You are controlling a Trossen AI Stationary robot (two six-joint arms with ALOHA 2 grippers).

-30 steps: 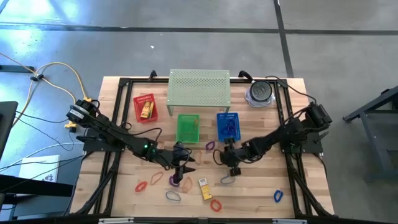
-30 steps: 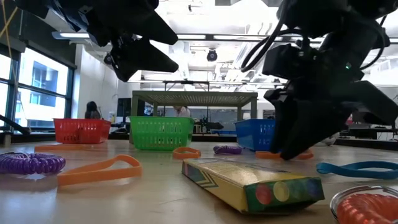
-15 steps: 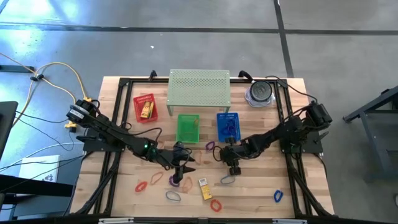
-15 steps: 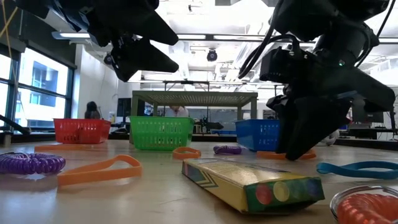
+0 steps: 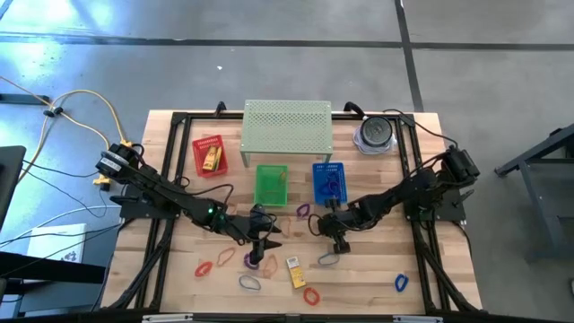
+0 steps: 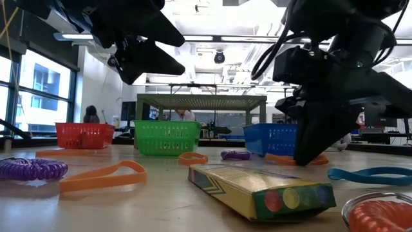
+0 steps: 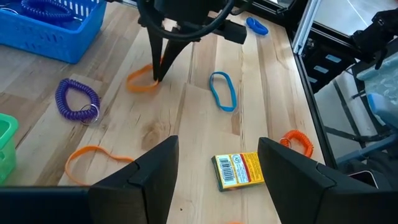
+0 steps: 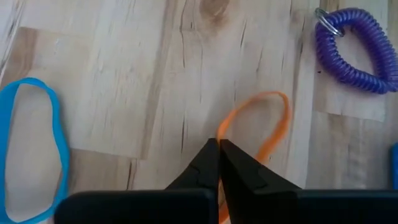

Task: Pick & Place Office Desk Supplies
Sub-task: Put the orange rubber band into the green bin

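An orange loop [image 8: 270, 118] lies flat on the wooden table in front of the blue basket [image 5: 328, 181]. My right gripper [image 8: 219, 143] points steeply down onto it and is shut on it; the low view shows its tips [image 6: 308, 158] at the table top. My left gripper [image 7: 217, 140] hovers open above the table's middle [image 5: 262, 251], touching nothing. Beyond its fingers lies a yellow packet [image 7: 239, 169]. A blue loop [image 8: 31, 143] and a purple coil [image 8: 351, 53] lie on either side of the orange loop. My right gripper pinches one strand of the orange loop [image 8: 222, 132] between its two fingertips, at the loop's near side. The fingers come from above, slanting down. The rest of the loop lies slack on the table beyond the tips.
Red [image 5: 209, 154] and green [image 5: 271, 184] baskets stand left of the blue one, with a pale green perforated shelf [image 5: 287, 130] behind them. More loops and coils are scattered along the near edge, among them an orange coil [image 7: 297, 142] and an orange loop [image 7: 93, 163].
My right gripper has shut its fingers on the orange loop while staying over the same spot, tipping slightly. The loop stays on the table.
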